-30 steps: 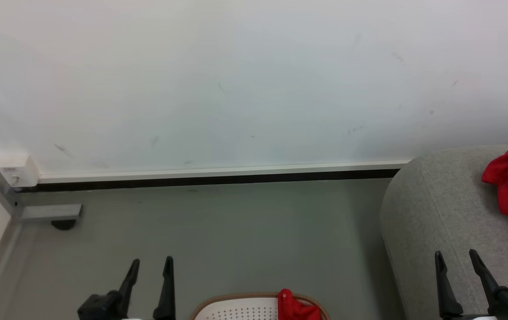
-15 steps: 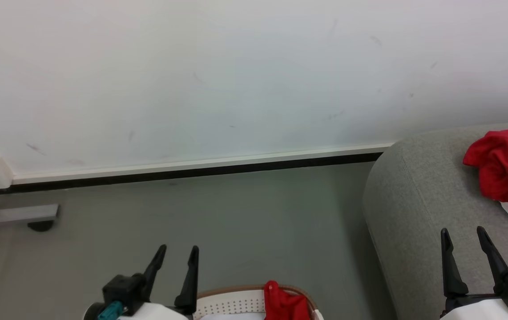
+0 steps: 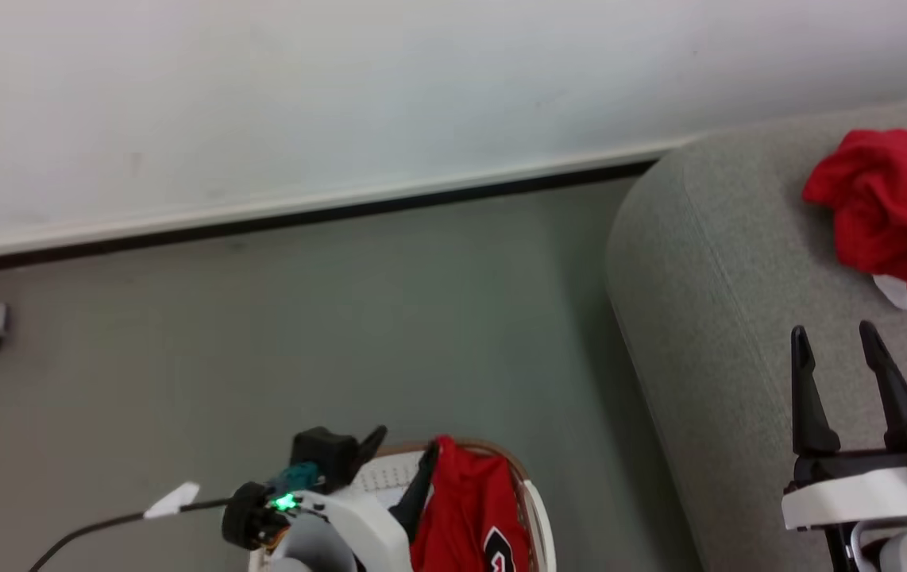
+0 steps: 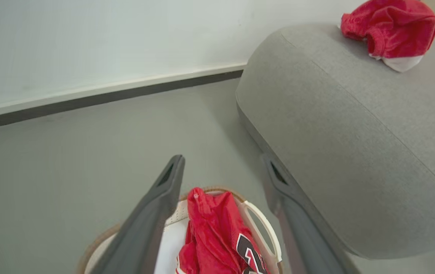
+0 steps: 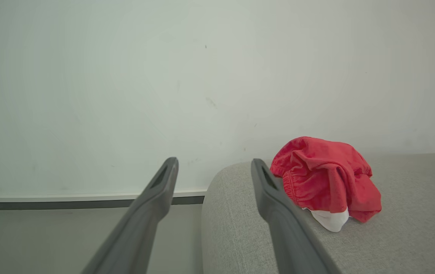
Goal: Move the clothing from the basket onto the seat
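Clothing (image 3: 465, 508) (red jersey, no. 2) lies bunched in basket (image 3: 538, 512), 1 more red piece (image 3: 890, 199) on seat (image 3: 708, 318); soft, light, likely slippery, so I'd pinch its raised top fold w/ left gripper (image 4: 223, 158), its jaws & right gripper (image 3: 833, 330) jaws spread, empty.
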You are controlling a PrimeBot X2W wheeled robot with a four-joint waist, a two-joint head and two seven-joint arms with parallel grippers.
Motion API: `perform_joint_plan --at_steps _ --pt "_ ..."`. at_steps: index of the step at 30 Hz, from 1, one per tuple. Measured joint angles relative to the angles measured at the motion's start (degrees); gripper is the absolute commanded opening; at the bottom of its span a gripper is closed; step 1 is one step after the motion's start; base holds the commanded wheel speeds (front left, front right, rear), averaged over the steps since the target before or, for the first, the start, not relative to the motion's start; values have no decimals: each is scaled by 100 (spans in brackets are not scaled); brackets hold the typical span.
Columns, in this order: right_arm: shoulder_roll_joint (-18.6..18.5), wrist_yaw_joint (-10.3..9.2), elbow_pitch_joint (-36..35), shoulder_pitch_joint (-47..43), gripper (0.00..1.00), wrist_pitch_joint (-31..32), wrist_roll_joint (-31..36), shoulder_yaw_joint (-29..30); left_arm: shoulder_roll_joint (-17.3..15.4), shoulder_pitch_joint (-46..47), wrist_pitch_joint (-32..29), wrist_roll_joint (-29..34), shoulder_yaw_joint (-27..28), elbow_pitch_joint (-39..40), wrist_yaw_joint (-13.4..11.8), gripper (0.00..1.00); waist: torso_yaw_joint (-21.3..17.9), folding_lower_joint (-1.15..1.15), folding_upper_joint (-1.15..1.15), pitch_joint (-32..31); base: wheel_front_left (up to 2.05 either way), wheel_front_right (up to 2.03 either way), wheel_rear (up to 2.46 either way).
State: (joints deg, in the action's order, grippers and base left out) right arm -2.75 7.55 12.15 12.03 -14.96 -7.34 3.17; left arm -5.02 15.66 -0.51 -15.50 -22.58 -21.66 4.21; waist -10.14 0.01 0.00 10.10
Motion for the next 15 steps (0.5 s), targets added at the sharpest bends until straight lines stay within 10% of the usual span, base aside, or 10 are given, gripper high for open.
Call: perform_joint_plan --at_steps 15 --pt "1 1 -403 944 100 0 -235 -328 10 812 -1104 -53 -616 -1513 250 100 -328 1 0 1636 0 0 0"
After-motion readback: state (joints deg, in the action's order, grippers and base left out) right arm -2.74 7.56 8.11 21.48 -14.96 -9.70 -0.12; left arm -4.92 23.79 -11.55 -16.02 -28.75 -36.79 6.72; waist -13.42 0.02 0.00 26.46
